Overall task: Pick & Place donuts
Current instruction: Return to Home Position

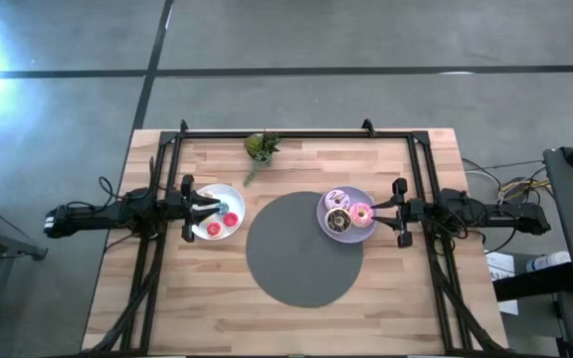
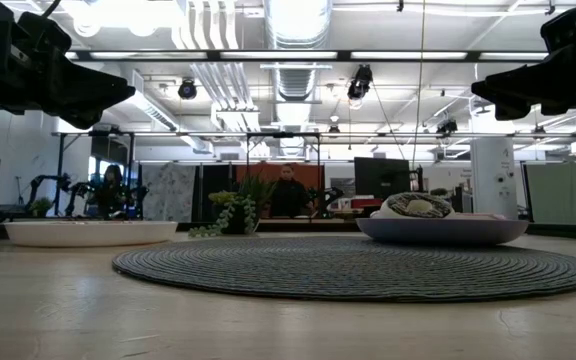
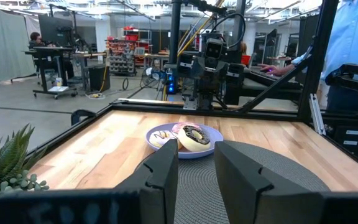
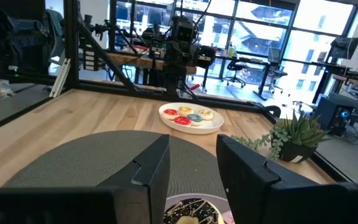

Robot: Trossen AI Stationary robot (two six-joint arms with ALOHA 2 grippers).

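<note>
Three larger donuts lie on the lavender plate (image 1: 328, 231): a pink one (image 1: 361, 214), a white one (image 1: 338, 198) with purple drizzle and a dark brown one (image 1: 338, 221). Several tiny donuts, red (image 1: 213, 230), yellow, blue and cream, lie on the white plate (image 1: 229, 192). My left gripper (image 1: 210, 207) hovers open above the white plate. My right gripper (image 1: 374, 211) hovers open above the lavender plate's right edge. In the low view both grippers (image 2: 108, 95) (image 2: 493, 95) hang well above the table. The right wrist view shows the tiny donuts (image 4: 190, 117) far ahead and the dark brown donut (image 4: 188, 210) just below the fingers.
A round grey mat (image 1: 301, 259) lies between the plates, and the lavender plate rests on its right edge. A small green plant (image 1: 260, 147) stands near the table's far edge. A black frame (image 1: 296, 135) runs along the far and side edges. People sit in the room beyond.
</note>
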